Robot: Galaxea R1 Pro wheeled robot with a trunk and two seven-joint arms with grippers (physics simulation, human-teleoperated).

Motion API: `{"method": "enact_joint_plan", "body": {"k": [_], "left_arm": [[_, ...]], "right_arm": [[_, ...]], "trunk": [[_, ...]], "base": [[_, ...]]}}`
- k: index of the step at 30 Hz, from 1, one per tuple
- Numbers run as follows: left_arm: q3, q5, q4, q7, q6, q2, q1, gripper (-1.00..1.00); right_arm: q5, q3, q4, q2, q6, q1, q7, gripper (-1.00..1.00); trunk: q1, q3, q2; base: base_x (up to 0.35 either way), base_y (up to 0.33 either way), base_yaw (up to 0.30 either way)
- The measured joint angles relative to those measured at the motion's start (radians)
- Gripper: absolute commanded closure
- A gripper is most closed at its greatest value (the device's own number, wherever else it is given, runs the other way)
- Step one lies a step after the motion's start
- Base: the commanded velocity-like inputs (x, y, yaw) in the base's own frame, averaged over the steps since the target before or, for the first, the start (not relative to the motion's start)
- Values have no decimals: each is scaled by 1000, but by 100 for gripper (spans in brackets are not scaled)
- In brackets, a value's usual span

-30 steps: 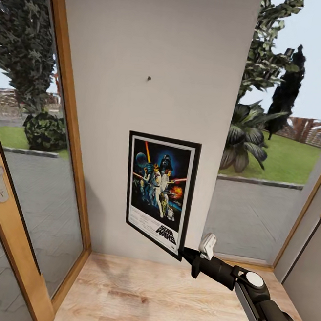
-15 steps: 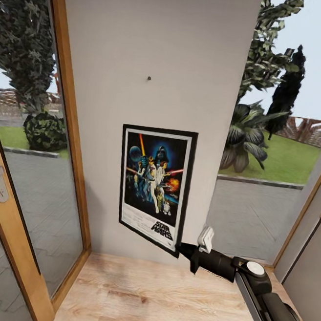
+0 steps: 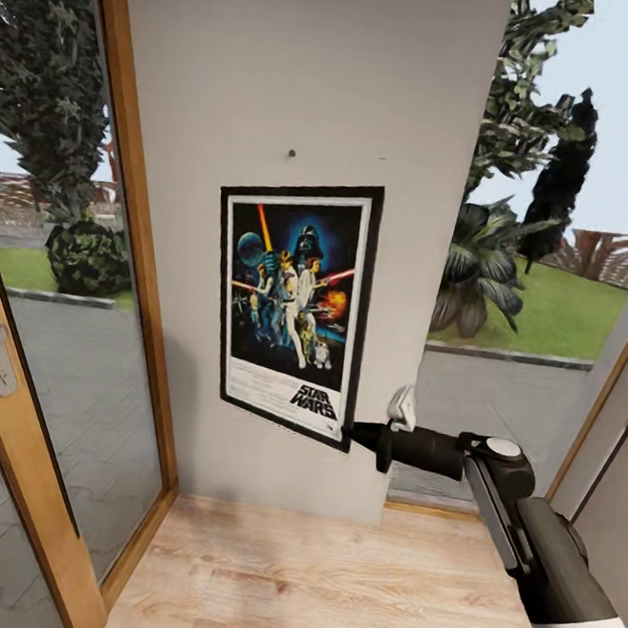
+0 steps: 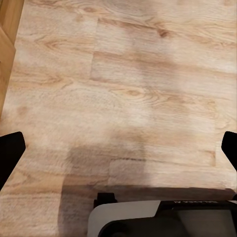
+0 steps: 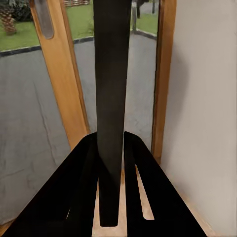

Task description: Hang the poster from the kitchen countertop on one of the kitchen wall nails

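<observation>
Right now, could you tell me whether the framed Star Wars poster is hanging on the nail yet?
Not yet: the black-framed Star Wars poster sits below the tiny dark nail, gripped at its lower corner by the right gripper.

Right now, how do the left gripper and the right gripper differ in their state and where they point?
The right gripper is shut on the poster, clamping its lower right corner; the left gripper holds nothing, with its jaws wide apart. The right gripper reaches toward the grey wall, below the nail; the left gripper points down at the wooden floor. Both have black fingers.
</observation>
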Motion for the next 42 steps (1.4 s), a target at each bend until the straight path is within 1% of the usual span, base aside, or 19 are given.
{"method": "enact_joint_plan", "body": {"k": [1, 2, 3, 5, 6, 8, 9, 10, 11, 12, 13, 15, 19, 42], "left_arm": [[0, 0, 0, 0, 0, 0, 0, -100], [0, 0, 0, -1, 0, 0, 0, -100], [0, 0, 0, -1, 0, 0, 0, -100], [-1, 0, 0, -1, 0, 0, 0, -100], [-2, 0, 0, -1, 0, 0, 0, -100], [-2, 0, 0, -1, 0, 0, 0, -100], [-3, 0, 0, -1, 0, 0, 0, -100], [-3, 0, 1, -1, 0, 0, 0, -100], [-3, 0, 1, -1, 0, 0, 0, -100], [-3, 0, 1, -1, 0, 0, 0, -100], [-3, 0, 2, -1, 0, 0, 0, -100], [-8, 0, 20, -1, 0, 0, 0, -100], [-9, 0, 28, -2, 0, 0, 0, -100], [-8, 0, 28, -2, 0, 0, 0, -100]], "right_arm": [[-1, 0, -1, 0, 24, -27, 10, 100], [-3, 0, -2, 1, 86, -88, 38, 100], [-3, 0, -2, 1, 111, -117, 48, 100], [-3, 0, -2, 2, 144, -153, 57, 100], [-4, 0, -3, 3, 192, -204, 63, 100], [-3, 1, -2, 4, 213, -233, 65, 100], [-16, 1, -3, 4, 229, -266, 67, 100], [-40, 1, -3, 4, 236, -289, 68, 100], [-64, 1, -3, 4, 240, -307, 68, 100], [-76, 1, -3, 3, 242, -316, 68, 100], [-118, 0, -3, 2, 256, -337, 68, 100], [-154, 0, -3, 2, 295, -369, 68, 100], [-160, 0, -2, 2, 305, -379, 68, 100], [-162, -1, 1, -2, 302, -378, 72, 100]], "trunk": [[0, 0, 0], [0, 0, 0], [0, 0, 0], [0, 0, 0], [0, 0, 0], [0, 0, 0], [0, 0, 0], [0, 0, 0], [0, 0, 0], [0, 0, 0], [0, 0, 0], [0, 0, 0], [0, 0, 0], [0, 0, 0]], "base": [[0, 0, 0], [0, 0, 0], [0, 0, 0], [0, 0, 0], [0, 0, 0], [0, 0, 0], [0, 0, 0], [0, 0, 0], [0, 0, 0], [0, 0, 0], [0, 0, 0], [0, 0, 0], [0, 0, 0], [0, 0, 0]]}}
